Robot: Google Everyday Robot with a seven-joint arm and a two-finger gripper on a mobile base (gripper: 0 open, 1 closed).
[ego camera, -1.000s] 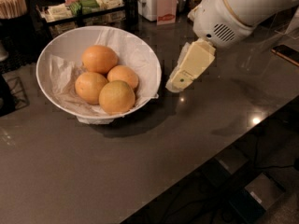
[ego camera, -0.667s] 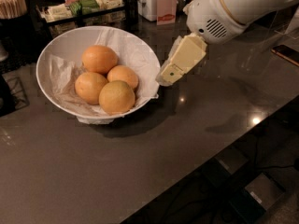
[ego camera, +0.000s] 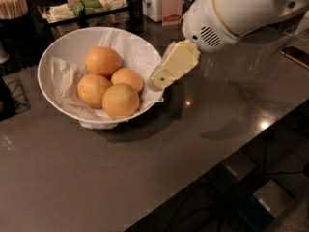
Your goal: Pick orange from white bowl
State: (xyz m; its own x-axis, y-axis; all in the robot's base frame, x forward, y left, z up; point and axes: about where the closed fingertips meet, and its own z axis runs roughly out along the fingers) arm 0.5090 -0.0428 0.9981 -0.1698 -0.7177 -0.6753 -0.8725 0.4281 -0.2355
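Observation:
The white bowl (ego camera: 58, 57) stands on the dark counter at the left, lined with crinkled white paper. Several oranges lie in it. The orange (ego camera: 103, 61), the largest and deep orange, lies at the back of the pile. A paler yellowish one (ego camera: 120, 100) lies at the front, a small one (ego camera: 127, 78) to the right, and another (ego camera: 92, 90) to the left. My gripper (ego camera: 157, 82) hangs from the white arm (ego camera: 231, 11) and points down-left. Its cream tip is at the bowl's right rim, just right of the small orange and apart from the fruit.
A white appliance (ego camera: 155, 1) and a red-labelled carton (ego camera: 171, 11) stand at the back. A tray of packets (ego camera: 82, 6) and a cup of wooden sticks (ego camera: 12, 4) are at the back left. A phone (ego camera: 294, 56) lies at the right. The counter's front edge runs diagonally at the lower right.
My gripper has moved left and slightly down, from beside the bowl to its right rim. The oranges and the bowl have not moved.

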